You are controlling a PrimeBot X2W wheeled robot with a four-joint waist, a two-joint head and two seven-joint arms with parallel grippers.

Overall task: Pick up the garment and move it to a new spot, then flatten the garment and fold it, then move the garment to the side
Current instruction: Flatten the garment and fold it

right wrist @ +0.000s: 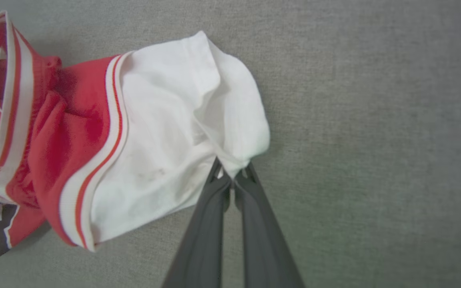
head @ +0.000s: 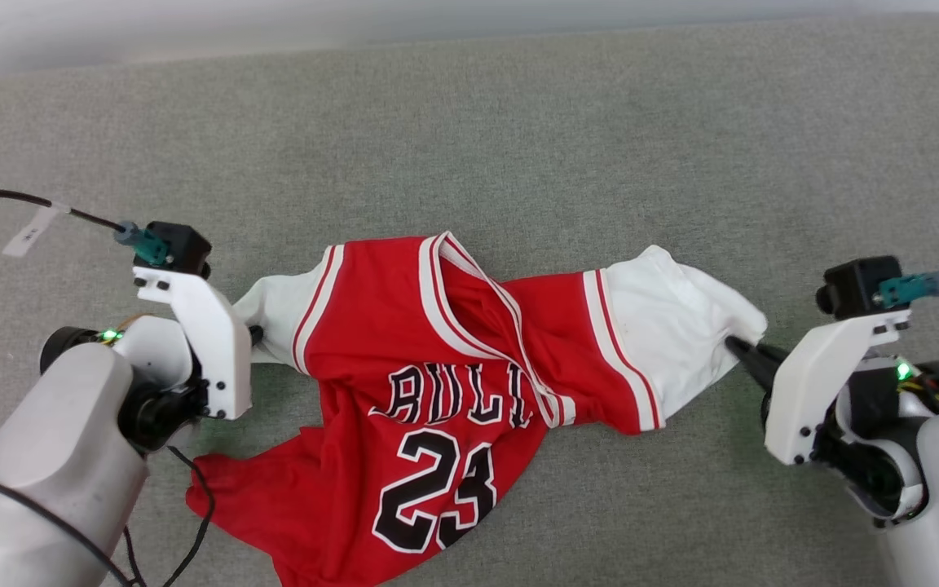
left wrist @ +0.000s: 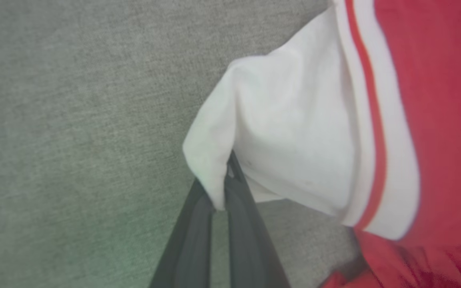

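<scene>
**Garment held at both sleeves.** The garment, a red jersey-style T-shirt with white short sleeves, lay crumpled and face up near the middle of the grey fabric-covered surface. Its striped collar pointed toward the far side, and its body trailed toward the near edge. Black, white-outlined lettering and the number 23 showed on the chest, partly creased.

The left gripper was closed on the edge of the left sleeve. In the left wrist view, its two dark fingers met with a fold of white cloth pinched between the tips. The right gripper was likewise closed on the outer corner of the right sleeve, with a tuck of fabric caught between its tips.

The sleeves reached outward to left and right. The red body lay wrinkled between them, its lower left part bunched near the left forearm.
</scene>
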